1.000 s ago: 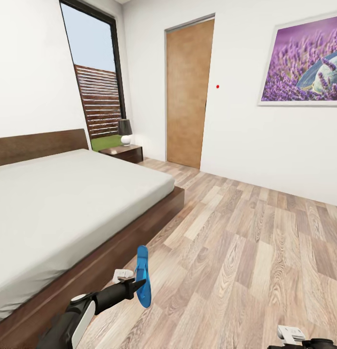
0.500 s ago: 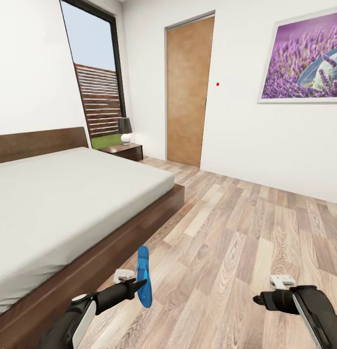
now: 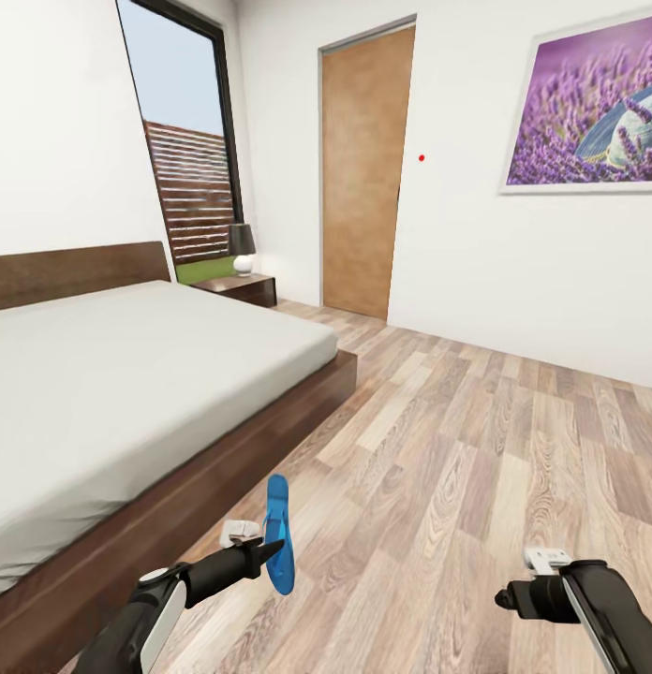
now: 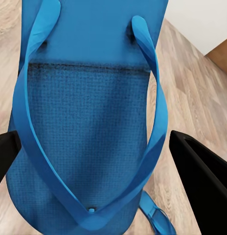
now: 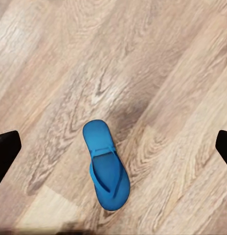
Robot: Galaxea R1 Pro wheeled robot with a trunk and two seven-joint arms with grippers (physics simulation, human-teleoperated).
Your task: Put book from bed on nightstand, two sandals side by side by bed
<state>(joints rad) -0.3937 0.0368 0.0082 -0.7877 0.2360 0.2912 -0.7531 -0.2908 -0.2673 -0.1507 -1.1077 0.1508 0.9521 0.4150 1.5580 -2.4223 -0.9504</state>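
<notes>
My left gripper is shut on a bright blue sandal, holding it on edge above the floor beside the bed's foot corner. In the left wrist view the sandal spans the gap between the black fingers. A second blue sandal lies flat on the wood floor, seen between the wide-apart right fingers. My right gripper hovers open, low at the right. The bed has a bare pale mattress. A dark nightstand stands at its far side. The book is out of view.
A black-shaded lamp stands on the nightstand. Behind it is a tall window, then a tan door and a purple picture on the white wall. Wood floor stretches right of the bed.
My right arm has come up into view at the lower right and then settled slightly lower. The camera has tilted a little. The left gripper still holds the sandal in the same place.
</notes>
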